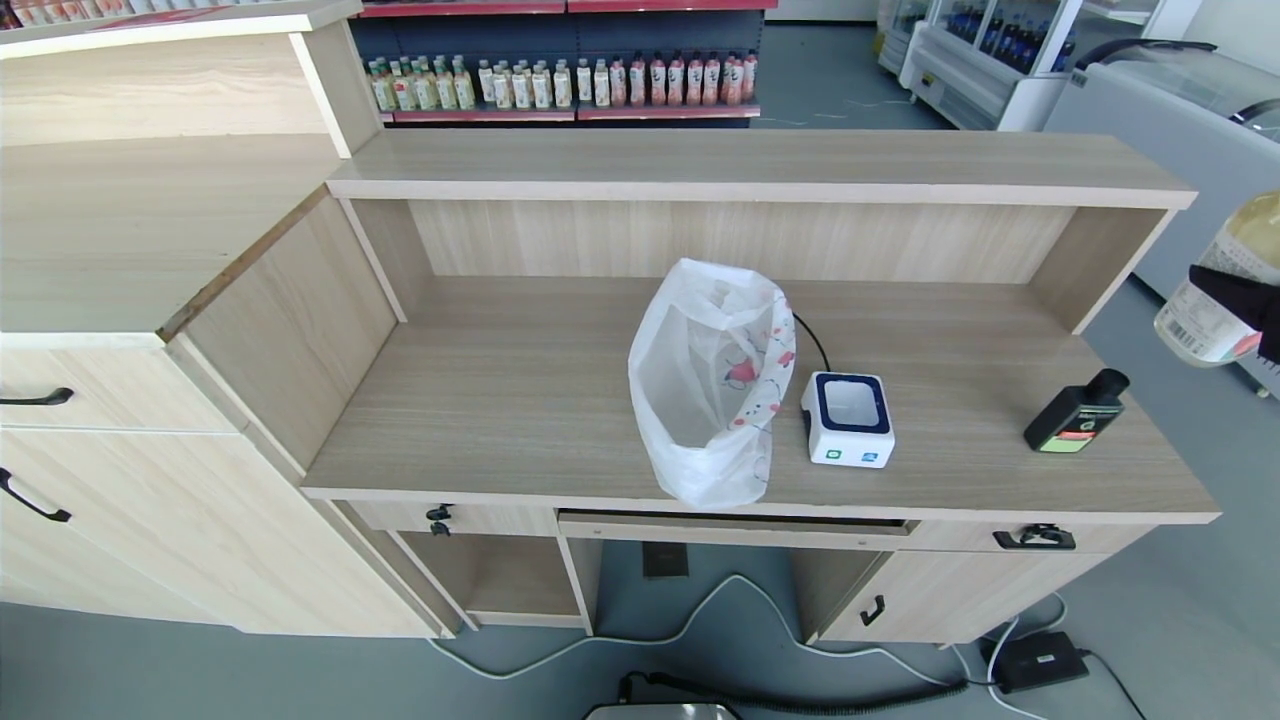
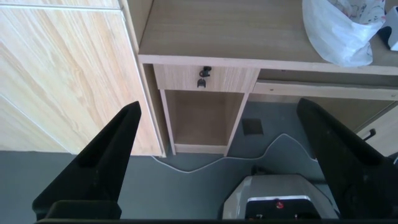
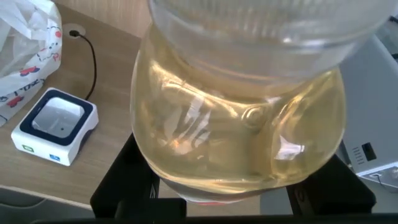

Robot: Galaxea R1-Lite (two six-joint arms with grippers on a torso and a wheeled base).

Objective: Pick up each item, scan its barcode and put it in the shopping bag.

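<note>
Bottle (image 1: 1205, 325) looks heavy, slick; my right tool (image 3: 230, 199) clamps its belly beyond the worktop's (image 1: 500, 400) right edge, left tool (image 2: 217, 155) apart.

This is a shop, seen at its checkout. A long light wood-grain counter (image 1: 520, 390) with a raised back ledge carries a square white and dark blue barcode scanner (image 1: 847, 418) on a black cable. Just beside it is an open thin white plastic shopping bag with red print (image 1: 712, 385). Goods are at hand: a flat black bottle with a black cap (image 1: 1075, 413) on the counter and a clear bottle of pale yellow liquid (image 1: 1215, 290) off its right end. Beyond the counter, a red-edged shelf (image 1: 570, 113) holds a row of small bottled drinks (image 1: 560, 85). White glass-fronted refrigerated cabinets (image 1: 985, 50) and a chest freezer with a curved glass lid (image 1: 1170, 120) stand to the right of that shelf.
</note>
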